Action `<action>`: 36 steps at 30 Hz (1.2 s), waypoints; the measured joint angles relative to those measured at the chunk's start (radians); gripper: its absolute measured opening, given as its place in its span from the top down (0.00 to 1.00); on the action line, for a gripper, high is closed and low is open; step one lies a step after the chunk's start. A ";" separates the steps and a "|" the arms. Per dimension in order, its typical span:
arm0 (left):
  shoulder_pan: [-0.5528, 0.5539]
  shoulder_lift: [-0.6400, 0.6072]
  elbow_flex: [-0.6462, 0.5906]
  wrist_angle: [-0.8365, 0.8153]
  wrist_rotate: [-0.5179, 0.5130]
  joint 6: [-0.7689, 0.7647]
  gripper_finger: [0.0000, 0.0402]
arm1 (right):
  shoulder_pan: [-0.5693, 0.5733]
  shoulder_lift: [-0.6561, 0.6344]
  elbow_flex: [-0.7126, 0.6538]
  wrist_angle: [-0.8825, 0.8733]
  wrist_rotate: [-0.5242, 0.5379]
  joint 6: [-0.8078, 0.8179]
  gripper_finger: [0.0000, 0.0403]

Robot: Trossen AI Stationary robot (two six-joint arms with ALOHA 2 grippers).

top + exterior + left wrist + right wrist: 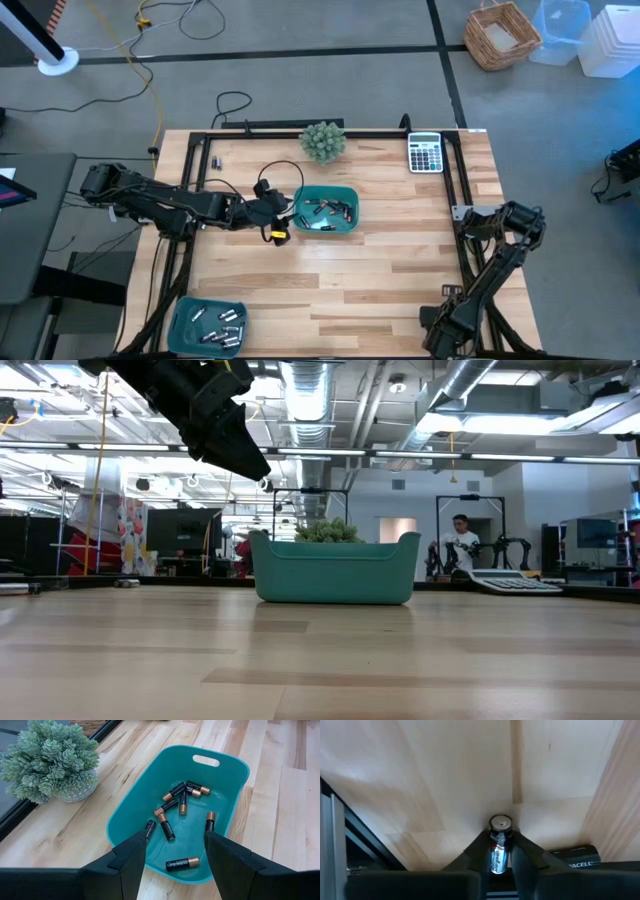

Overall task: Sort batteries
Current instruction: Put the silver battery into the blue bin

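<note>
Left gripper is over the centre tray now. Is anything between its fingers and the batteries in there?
Nothing visible. The left gripper hangs open above the near end of the teal tray, and the batteries lie loose and uncovered on its floor. The potted plant stands outside the tray, off to one side, clear of a straight descent.

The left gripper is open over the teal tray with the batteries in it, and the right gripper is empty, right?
Not quite. The right gripper isn't empty: the right wrist view shows its fingers closed on a battery. The rest is right: the left gripper is open over the teal tray with the batteries in it.
</note>
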 joint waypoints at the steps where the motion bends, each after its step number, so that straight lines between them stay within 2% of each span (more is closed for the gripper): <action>1: 0.000 0.000 0.000 0.000 0.000 0.000 0.51 | -0.002 0.000 0.000 0.002 0.000 -0.009 0.82; 5: 0.000 0.000 0.000 0.000 0.000 0.000 0.51 | -0.013 -0.001 0.000 0.005 0.002 -0.045 0.90; 9: 0.000 0.000 0.000 0.000 0.000 0.000 0.51 | -0.024 -0.002 0.000 0.010 0.002 -0.078 0.93; 23: 0.000 0.000 0.000 0.000 0.000 -0.001 0.51 | -0.068 -0.010 0.001 -0.005 0.034 -0.138 0.93; 36: -0.001 0.000 0.000 0.000 0.000 -0.003 0.51 | -0.168 -0.013 0.001 -0.045 0.051 -0.307 0.93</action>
